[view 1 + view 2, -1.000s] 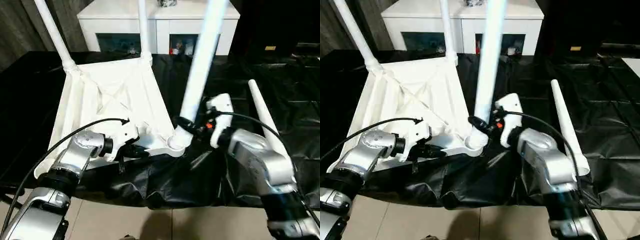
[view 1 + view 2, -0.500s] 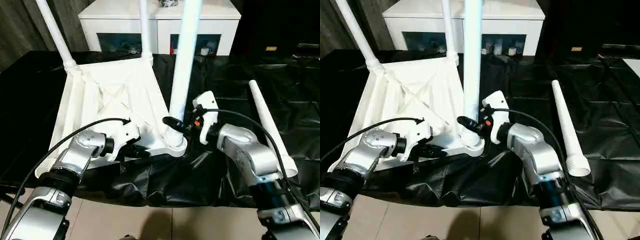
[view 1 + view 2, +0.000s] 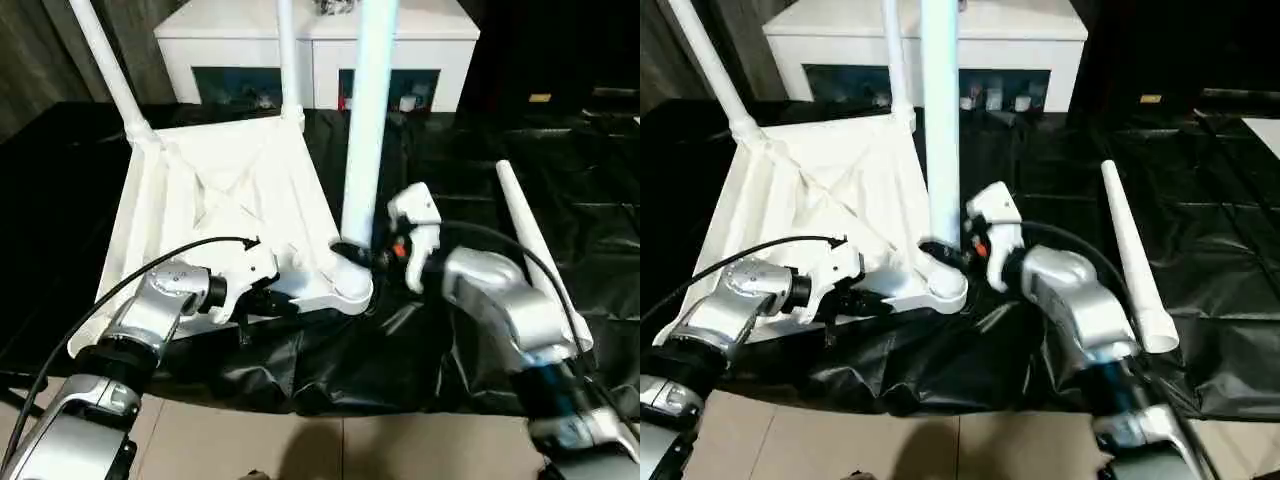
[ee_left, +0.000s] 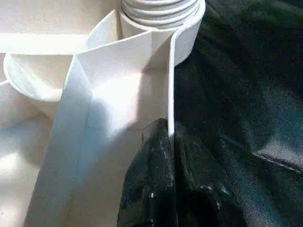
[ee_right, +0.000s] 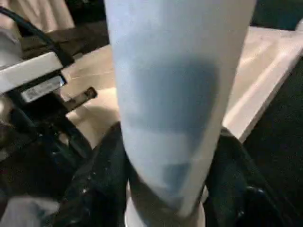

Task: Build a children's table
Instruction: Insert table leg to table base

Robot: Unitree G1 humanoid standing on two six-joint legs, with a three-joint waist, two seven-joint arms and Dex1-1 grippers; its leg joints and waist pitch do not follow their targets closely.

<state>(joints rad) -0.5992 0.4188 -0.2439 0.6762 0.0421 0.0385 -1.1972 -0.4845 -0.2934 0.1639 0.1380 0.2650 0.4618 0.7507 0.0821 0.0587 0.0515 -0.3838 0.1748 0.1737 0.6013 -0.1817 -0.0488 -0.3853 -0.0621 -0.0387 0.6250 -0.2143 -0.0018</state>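
Frame center: right gripper (image 3: 365, 255) jaws clamp third leg (image 3: 367, 120) low, upright in near corner socket (image 3: 350, 285). Left gripper (image 3: 275, 300) jaws pinch table top (image 3: 220, 190) rim. Light, stiff, slick plastic; grip near base.

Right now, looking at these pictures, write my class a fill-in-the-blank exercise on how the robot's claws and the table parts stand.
1. The right claw is shut on the near leg, which stands ___ in its corner socket.
2. The left claw pinches the ___ of the table top.
3. The number of legs already standing in sockets is ___.
4. The loose leg lies on the ___ cover.

Missing words: upright; rim; three; black
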